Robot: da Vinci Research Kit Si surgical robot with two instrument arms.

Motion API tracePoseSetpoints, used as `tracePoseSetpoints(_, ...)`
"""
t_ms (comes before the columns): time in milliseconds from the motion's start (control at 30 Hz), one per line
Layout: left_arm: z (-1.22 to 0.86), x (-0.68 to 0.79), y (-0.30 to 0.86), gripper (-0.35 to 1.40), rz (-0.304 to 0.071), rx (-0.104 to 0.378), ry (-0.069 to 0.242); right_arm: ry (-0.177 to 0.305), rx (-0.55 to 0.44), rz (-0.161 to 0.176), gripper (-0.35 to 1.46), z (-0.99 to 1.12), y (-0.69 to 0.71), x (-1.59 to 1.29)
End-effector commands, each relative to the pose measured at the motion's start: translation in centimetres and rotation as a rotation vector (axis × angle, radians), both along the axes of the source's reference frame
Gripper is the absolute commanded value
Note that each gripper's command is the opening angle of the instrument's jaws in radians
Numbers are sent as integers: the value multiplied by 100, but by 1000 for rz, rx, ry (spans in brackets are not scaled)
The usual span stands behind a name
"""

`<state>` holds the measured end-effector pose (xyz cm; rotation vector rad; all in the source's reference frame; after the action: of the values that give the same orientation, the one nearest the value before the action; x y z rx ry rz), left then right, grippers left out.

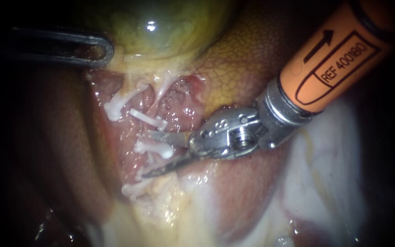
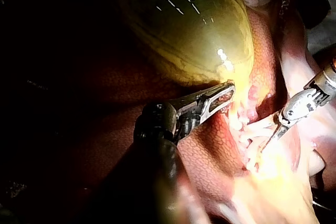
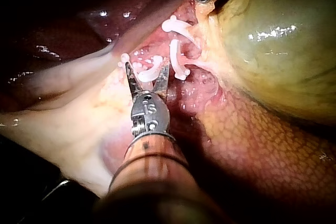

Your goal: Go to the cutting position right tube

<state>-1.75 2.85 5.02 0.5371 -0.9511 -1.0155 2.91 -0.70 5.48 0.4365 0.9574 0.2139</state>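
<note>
My right instrument (image 1: 147, 154), on an orange shaft from the upper right, has two thin blades standing open. They straddle a white clip (image 1: 154, 148) on a pale tube below the gallbladder (image 1: 161, 27). In the right wrist view the open blades (image 3: 147, 74) have that clip (image 3: 149, 72) between them. Several white clips sit on the tubes, one to the upper left (image 1: 115, 107) and one lowest (image 1: 133, 188). I cannot tell which tube is the right one. My left instrument (image 1: 92, 48) is shut on yellow tissue at the gallbladder's base, its windowed jaws (image 2: 218, 100) together there.
Mottled liver (image 1: 243, 59) lies right of the tubes and under my right instrument's wrist (image 1: 234, 132). Pale white tissue (image 1: 325, 174) spreads at the lower right. Dark red liver (image 1: 46, 151) fills the left side.
</note>
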Motion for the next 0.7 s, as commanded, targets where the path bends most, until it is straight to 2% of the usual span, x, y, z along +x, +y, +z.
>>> tracePoseSetpoints(33, 0, 0, 0, -35, 0, 0, 0, 0, 0, -1, 111, 0, 0, 0)
tracePoseSetpoints(267, 0, 0, 0, -35, 0, 0, 0, 4, 2, -6, 110, -6, -1, -7)
tracePoseSetpoints(700, 0, 0, 0, -35, 0, 0, 0, 7, 29, -9, 113, -21, 2, -47)
